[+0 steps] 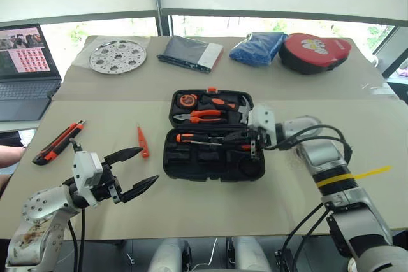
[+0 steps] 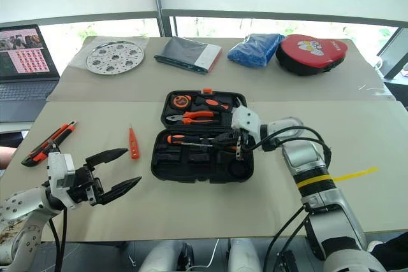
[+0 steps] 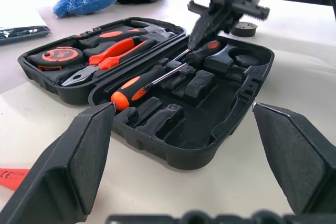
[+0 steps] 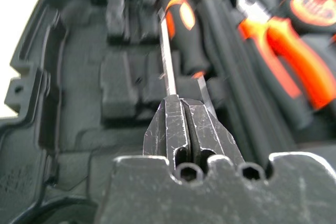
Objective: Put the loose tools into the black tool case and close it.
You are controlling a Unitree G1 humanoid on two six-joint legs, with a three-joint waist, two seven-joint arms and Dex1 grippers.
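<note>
Two screwdrivers (image 1: 207,139) lie in case (image 1: 213,169). My right gripper (image 1: 254,144) sits over them, fingers pinched together, holding nothing I can see. Left gripper (image 1: 134,169) gapes wide, empty. Knife (image 1: 58,142), slim tool (image 1: 142,142) wait on table (image 1: 223,211). Press shafts fully into slots.

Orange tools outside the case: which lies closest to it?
The small slim orange tool, just left of the black tool case; the utility knife lies farther left.
</note>
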